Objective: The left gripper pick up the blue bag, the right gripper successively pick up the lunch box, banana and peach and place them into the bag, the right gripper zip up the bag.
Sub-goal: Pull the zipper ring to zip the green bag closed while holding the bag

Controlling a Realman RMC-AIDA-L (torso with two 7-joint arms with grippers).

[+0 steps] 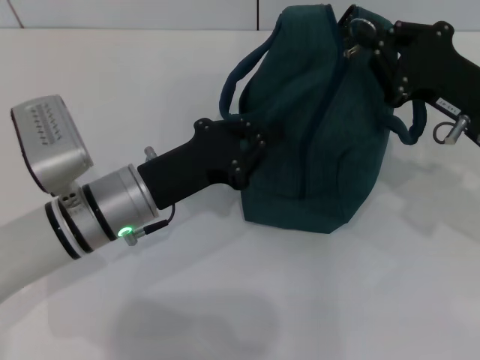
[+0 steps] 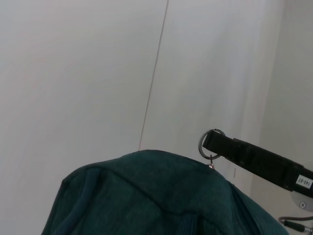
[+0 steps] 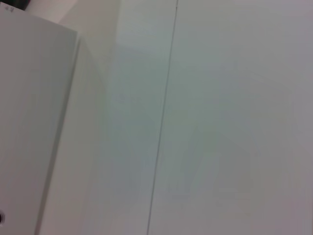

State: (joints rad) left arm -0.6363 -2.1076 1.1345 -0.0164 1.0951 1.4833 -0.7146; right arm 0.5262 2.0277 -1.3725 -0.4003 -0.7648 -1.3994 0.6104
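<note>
- We count one desk [image 1: 225,300], white and broad, carrying everything in the head view.
- We count one blue bag [image 1: 315,135], a dark teal-blue fabric bag standing upright on the desk toward the far right of centre. Its top seam runs up to a peak, and we can make out two looped carry handles, one arching off its left side [image 1: 238,71] and one hanging at its right side [image 1: 409,127].
- We count two arms. The left arm [image 1: 82,210] comes in from the lower left, its white sleeve and silver wrist ring rising at a slant toward the bag, with a green light showing on the ring.
- The left gripper [image 1: 255,146] is a black piece pressed against the bag's left flank, just under the left handle. Its jaws are sunk into the fabric there, closed on a fold of the bag.
- The right gripper [image 1: 360,37] reaches in from the upper right, its black body lying nearly level and its tip at the very top of the bag.
- In the left wrist view the right gripper [image 2: 212,144] sits at the bag's [image 2: 146,196] peak beside one small metal zipper ring [image 2: 211,142] with its pull hanging below; the jaws appear pinched on that ring, and the same ring shows in the head view [image 1: 349,49].
</note>
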